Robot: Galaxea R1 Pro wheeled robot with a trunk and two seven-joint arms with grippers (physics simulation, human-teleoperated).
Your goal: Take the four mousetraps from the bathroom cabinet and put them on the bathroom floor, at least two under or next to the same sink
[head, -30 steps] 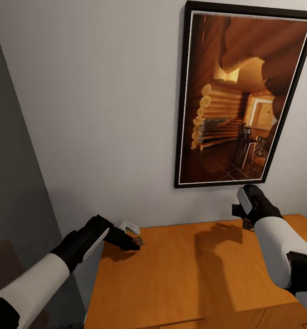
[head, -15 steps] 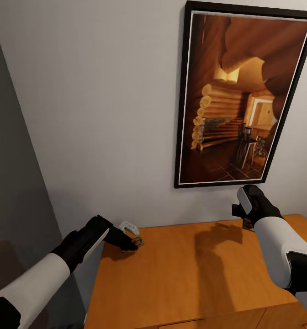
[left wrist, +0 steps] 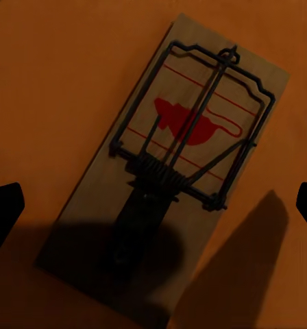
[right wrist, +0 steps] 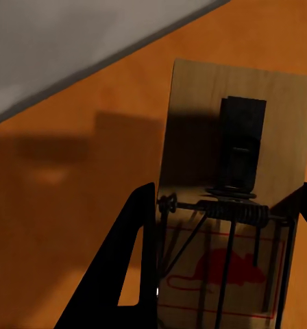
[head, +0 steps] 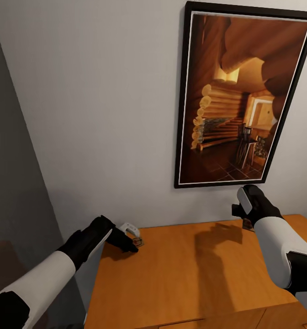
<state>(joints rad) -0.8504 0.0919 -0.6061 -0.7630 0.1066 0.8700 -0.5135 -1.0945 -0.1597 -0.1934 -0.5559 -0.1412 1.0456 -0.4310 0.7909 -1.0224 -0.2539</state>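
**Two traps on the cabinet top, one gripper at each**

Two mousetraps visible, both on the flat orange top of the cabinet [head: 190, 274].

Near side: bare wood tabletop, with the arms reaching in from either side.

Left gripper [head: 134, 244] is low over the left mousetrap [left wrist: 174, 185] at the back-left corner. Wrist view: trap lies flat, spring bar and red mouse print up, fingertips [left wrist: 4, 212] spread wide either side, not touching it. Gripper open.

Right gripper [head: 246, 224] is at the back edge, further right, pointing down. Wrist view: right mousetrap [right wrist: 236, 199] sits between the two fingers [right wrist: 129, 267], which bracket its long edges. Contact looks likely on one side, but I cannot tell if it is clamped.

Behind: grey wall, framed picture [head: 238, 98] of a log-cabin interior hanging above the right arm.
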